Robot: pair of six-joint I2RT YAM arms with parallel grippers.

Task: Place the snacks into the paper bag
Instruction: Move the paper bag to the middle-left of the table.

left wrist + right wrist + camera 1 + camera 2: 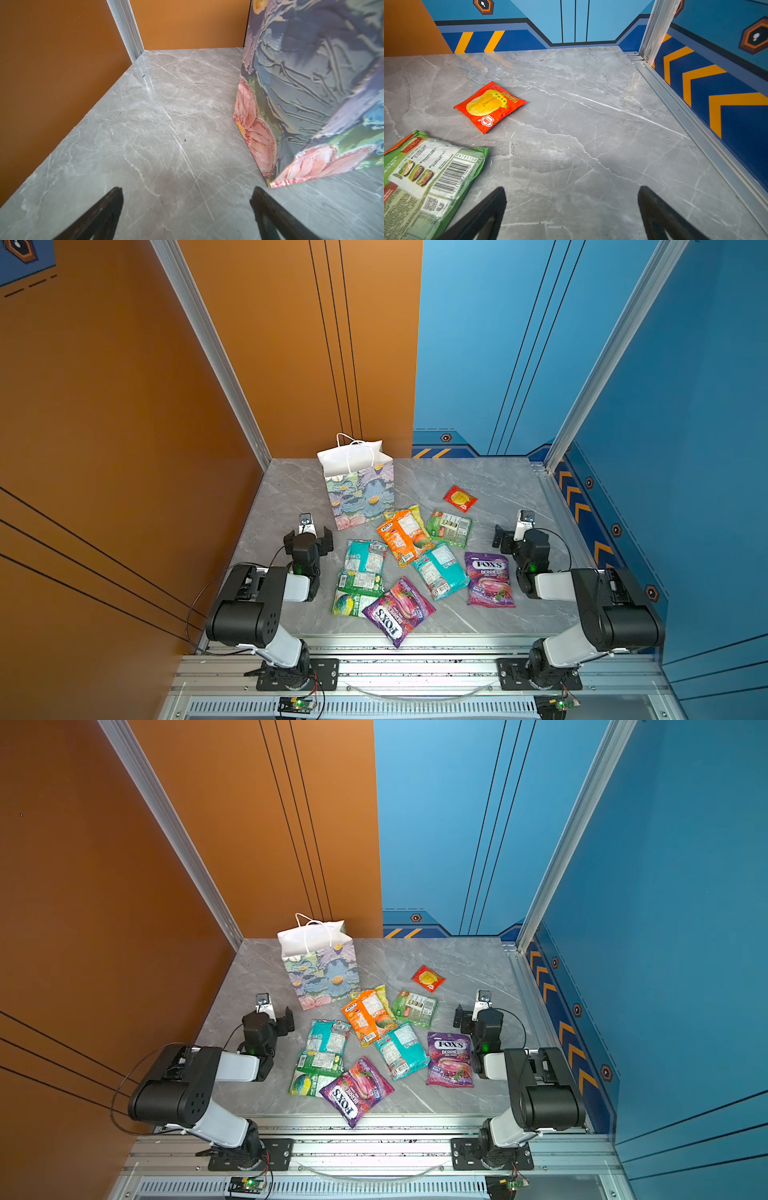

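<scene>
I am holding my left claw (187, 192) and right claw (572, 190) spread apart over the surface (498, 481), the snacks (440, 574) lying scattered between them, the flowered paper bag (360, 495) standing upright behind.

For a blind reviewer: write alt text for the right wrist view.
A small red packet lies flat on the grey marble table, ahead of the open right gripper. A green packet, barcode up, lies nearer, untouched.
</scene>
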